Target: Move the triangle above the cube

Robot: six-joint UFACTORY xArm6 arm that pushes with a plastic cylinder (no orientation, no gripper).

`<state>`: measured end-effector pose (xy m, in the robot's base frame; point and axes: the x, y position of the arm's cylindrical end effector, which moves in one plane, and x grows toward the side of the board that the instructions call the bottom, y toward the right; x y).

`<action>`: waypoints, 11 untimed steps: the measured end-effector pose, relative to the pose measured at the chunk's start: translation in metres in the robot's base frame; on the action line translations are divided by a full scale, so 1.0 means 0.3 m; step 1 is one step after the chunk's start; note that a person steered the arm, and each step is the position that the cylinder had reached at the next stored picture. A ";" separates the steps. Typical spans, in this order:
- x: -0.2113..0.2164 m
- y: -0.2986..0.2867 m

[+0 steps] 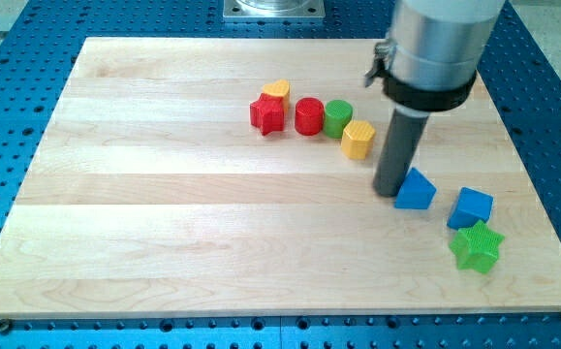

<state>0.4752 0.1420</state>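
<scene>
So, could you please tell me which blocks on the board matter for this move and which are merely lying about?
For the job: blue triangle, blue cube, my tip against the triangle's left side.

Lying about: green star, red star, red cylinder, green cylinder, two yellow blocks.

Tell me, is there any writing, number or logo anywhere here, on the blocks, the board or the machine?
None can be read.
The wooden board is bare of writing.
The blocks carry no marks: blue triangle, blue cube, green star, red star.
The grey arm shows no label; my tip sits just left of the triangle.
</scene>
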 end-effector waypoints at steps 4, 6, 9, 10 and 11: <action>0.071 0.064; 0.020 -0.003; -0.003 0.083; -0.051 0.114; -0.169 0.073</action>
